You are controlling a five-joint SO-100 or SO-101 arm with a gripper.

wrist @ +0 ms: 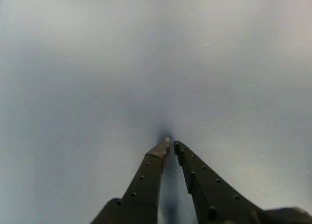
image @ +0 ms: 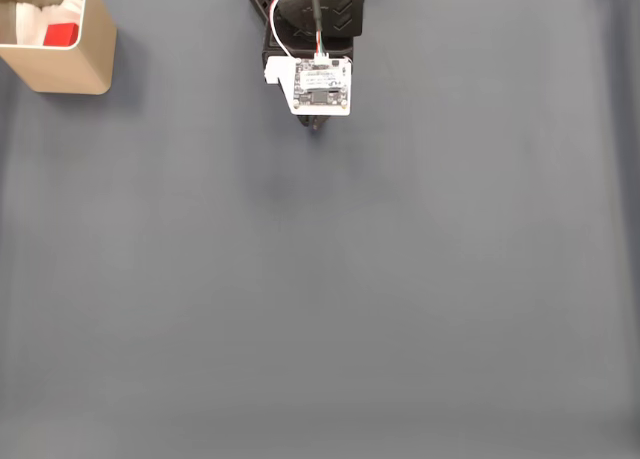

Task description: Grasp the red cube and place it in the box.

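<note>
Red cube [image: 61,35] already sits inside the box [image: 62,67], well apart from the nearly closed, empty fingers [wrist: 170,144]; little seems left to go wrong.

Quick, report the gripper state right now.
Gripper: closed and empty, its jaws meeting at the tips just above the grey mat. The red cube already lies in the box.
</note>
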